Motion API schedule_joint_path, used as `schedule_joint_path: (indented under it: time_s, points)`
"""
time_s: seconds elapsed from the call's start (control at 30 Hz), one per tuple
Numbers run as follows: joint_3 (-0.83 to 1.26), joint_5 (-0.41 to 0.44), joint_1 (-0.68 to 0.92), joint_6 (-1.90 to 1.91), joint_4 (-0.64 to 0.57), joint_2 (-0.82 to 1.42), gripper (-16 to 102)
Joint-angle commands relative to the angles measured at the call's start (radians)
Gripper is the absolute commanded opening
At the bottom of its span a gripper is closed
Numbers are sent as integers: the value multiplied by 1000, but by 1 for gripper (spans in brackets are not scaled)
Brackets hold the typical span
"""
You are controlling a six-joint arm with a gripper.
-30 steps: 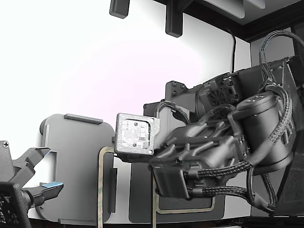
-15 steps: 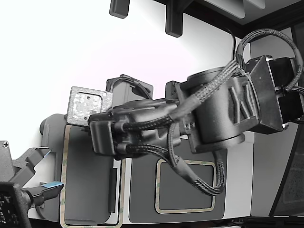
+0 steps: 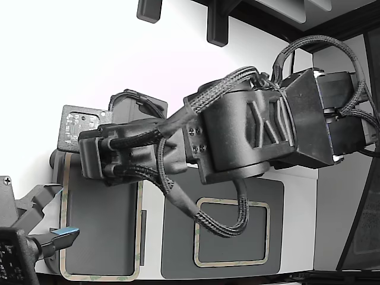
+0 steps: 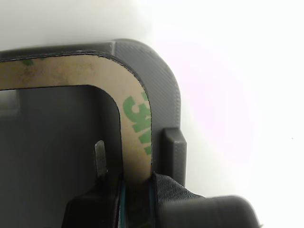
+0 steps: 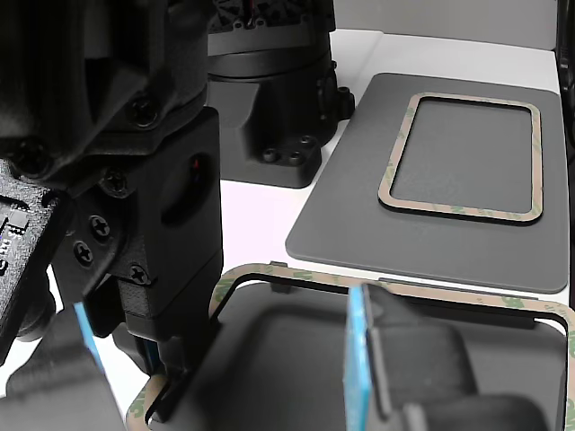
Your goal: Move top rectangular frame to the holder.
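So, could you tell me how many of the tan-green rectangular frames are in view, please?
2. One frame sits on the holder at the exterior view's left, with the pincer shut on its edge; the second frame lies on the dark mat.

Exterior view overhead; wrist view close on the holder [image 4: 161, 80]; other view low, shared.

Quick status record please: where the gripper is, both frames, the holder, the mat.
gripper: shut on the frame's edge, over the holder
carried frame: lying around the holder's outline, still pinched
holder: grey plate under the carried frame, raised tab beside the grip
second frame: flat on the dark mat, untouched
dark mat: at the exterior view's right of the holder
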Motion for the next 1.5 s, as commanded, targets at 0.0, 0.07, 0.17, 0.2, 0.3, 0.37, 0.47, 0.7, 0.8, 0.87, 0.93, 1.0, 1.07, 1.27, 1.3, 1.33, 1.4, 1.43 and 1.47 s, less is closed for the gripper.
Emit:
schedule_joint_path:
  time_s: [0.0,0.07,0.17,0.2,0.3,0.37,0.47,0.7,0.8,0.87,0.93,1.0,1.07,1.27,1.3,1.33,1.4,1.43,1.47]
  points:
    - [-20,2,-17,-3,0,21,-10]
    - [-15,2,-18,-5,-3,20,-10]
    - [-14,-2,-20,-3,-8,17,-10]
    - [-14,-3,-20,-3,-8,17,-10]
    - [-9,-6,-20,-6,-8,17,-10]
    - [-3,-6,-23,-9,-8,17,-10]
    - [0,-8,-28,-14,-8,17,-10]
    - [17,-9,-34,-12,-20,18,-10]
    - [29,-8,-34,-11,-29,23,-10]
    - [48,-8,-35,-11,-43,32,-10]
    - [63,-8,-35,-9,-57,38,-10]
    - [66,-8,-37,-6,-60,38,-10]
    - [72,-8,-37,-8,-63,40,-10]
    - [84,-11,-37,-9,-67,46,-10]
    - [84,-12,-37,-9,-69,46,-10]
    - [84,-12,-37,-11,-69,46,-10]
    - [87,-14,-37,-14,-71,46,-10]
    - [89,-14,-37,-15,-72,46,-10]
    - [89,-14,-37,-15,-74,46,-10]
